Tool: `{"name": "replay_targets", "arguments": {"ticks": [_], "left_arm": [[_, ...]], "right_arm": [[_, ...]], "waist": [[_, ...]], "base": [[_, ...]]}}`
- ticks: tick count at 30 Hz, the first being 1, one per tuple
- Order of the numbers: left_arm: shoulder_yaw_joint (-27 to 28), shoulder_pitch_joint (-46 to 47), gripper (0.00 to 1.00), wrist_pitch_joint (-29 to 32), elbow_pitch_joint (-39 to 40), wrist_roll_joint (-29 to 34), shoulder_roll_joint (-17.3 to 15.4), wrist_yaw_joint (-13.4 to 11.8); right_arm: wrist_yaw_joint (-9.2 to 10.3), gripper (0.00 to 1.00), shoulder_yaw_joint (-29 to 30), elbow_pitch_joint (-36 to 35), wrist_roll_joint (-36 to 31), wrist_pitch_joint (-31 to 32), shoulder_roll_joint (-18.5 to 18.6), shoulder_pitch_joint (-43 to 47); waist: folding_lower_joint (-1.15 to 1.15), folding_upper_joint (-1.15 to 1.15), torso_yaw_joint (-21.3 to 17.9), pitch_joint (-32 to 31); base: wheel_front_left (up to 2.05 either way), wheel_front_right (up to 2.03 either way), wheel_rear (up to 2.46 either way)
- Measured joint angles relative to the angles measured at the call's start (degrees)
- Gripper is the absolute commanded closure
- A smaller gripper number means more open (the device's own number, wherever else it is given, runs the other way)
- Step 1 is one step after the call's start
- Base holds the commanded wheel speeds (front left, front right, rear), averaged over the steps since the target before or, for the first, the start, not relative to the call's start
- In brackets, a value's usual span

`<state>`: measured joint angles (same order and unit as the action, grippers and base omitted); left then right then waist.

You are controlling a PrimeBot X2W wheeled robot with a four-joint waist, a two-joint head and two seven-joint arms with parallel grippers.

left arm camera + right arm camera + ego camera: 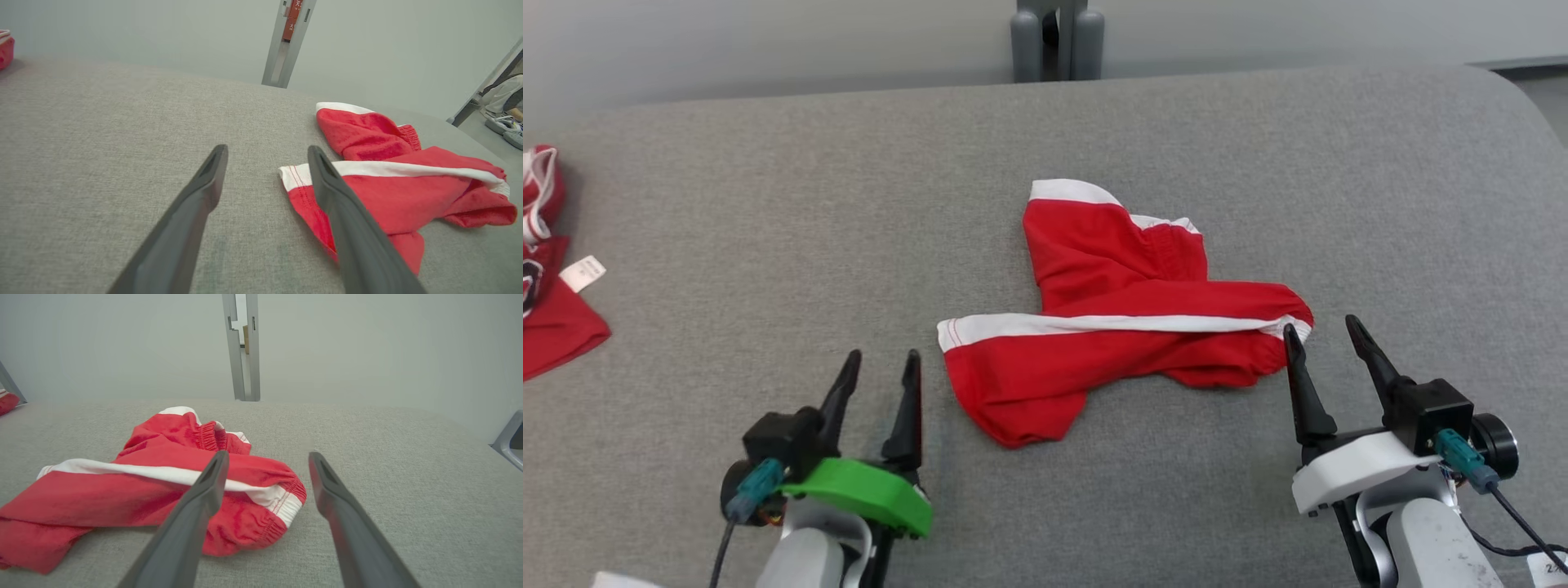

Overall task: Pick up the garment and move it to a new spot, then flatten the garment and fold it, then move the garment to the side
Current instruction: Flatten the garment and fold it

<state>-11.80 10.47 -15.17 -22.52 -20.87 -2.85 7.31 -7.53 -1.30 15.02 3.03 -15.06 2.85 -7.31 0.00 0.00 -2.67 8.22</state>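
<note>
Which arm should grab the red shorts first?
Probably the right. The right gripper is open, with one fingertip already at the end of the red shorts. The left gripper, open too, has a strip of bare grey tabletop between it and the shorts.

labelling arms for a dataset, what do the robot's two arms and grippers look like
Both grippers have two long, dark, tapering fingers on a black block. The left gripper sits on a bright green shell, the right gripper on a white shell. Each carries a teal plug with a black cable, and both forearms are pale grey.
</note>
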Motion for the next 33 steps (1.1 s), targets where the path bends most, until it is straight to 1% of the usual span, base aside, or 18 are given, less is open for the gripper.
{"name": "replay_targets", "arguments": {"ticks": [3, 4, 7, 10, 13, 15, 16, 18, 20, 27, 33], "left_arm": [[-4.9, 3.2, 0.0, 0.0, -4.7, -4.2, -0.2, 0.0], [-5.6, 3.7, 0.0, 0.0, -5.2, -4.9, -0.3, 0.0], [-7.7, 6.9, 0.0, 0.0, -6.8, -9.1, -2.2, 0.0], [-10.2, 8.0, 0.0, 0.0, -8.4, -13.8, -3.5, 0.0], [-13.2, 9.3, 0.0, 0.0, -8.4, -18.5, -4.9, 0.1], [-14.1, 10.1, 0.0, 0.0, -8.5, -20.1, -6.2, 0.1], [-13.7, 10.4, 0.0, 0.0, -8.7, -21.6, -6.7, 0.1], [-13.6, 11.2, 0.0, 0.0, -9.0, -22.1, -7.6, 0.1], [-13.7, 11.7, 0.0, 0.0, -9.5, -23.1, -7.8, 0.1], [-18.7, 13.0, 0.0, -0.1, -9.7, -30.0, -9.6, 0.0], [-24.1, 14.2, 0.0, -0.2, -8.3, -36.0, -11.6, -0.1]], "right_arm": [[0.0, 0.0, 0.4, 0.1, 0.4, 0.0, 0.0, -0.4], [0.0, 0.0, 0.5, 0.3, 0.6, 0.0, 0.0, -0.4], [0.0, 0.0, 0.5, 0.2, 1.0, 0.0, 0.0, -1.3], [0.0, 0.0, 0.7, 0.0, 1.3, 0.0, 0.0, -1.7], [0.0, 0.0, 0.7, -0.1, 1.4, 0.0, 0.0, -2.0], [0.0, 0.0, 0.7, -0.2, 1.4, 0.0, 0.0, -2.3], [0.0, 0.0, 0.7, -0.3, 1.4, 0.0, 0.0, -2.4], [0.0, 0.0, 0.5, -0.4, 1.5, 0.0, 0.0, -2.5], [0.0, 0.0, 0.4, -0.5, 1.6, 0.0, 0.0, -2.7], [0.0, 0.0, 0.0, -0.4, 1.9, 0.0, 0.0, -3.2], [0.0, 0.0, -0.5, -0.4, 2.2, 0.0, 0.0, -3.6]], "waist": [[0.0, 0.0, -1.6, 2.0], [0.0, 0.0, -1.9, 2.4], [0.0, 0.0, -3.4, 4.3], [0.0, 0.0, -4.7, 6.0], [0.0, 0.0, -5.6, 7.4], [0.01, 0.0, -6.0, 8.1], [0.01, 0.0, -6.2, 8.5], [0.01, 0.0, -6.5, 9.1], [0.01, 0.0, -6.6, 9.5], [0.01, 0.0, -6.5, 9.8], [0.0, 0.0, -6.6, 10.1]], "base": [[0.0, 0.0, 0.0], [0.0, 0.0, 0.0], [0.0, 0.0, 0.0], [0.0, 0.0, 0.0], [0.0, 0.0, 0.0], [0.0, 0.0, 0.0], [0.0, 0.0, 0.0], [0.0, 0.0, 0.0], [0.0, 0.0, 0.0], [0.0, 0.0, 0.0], [0.0, 0.0, 0.0]]}}
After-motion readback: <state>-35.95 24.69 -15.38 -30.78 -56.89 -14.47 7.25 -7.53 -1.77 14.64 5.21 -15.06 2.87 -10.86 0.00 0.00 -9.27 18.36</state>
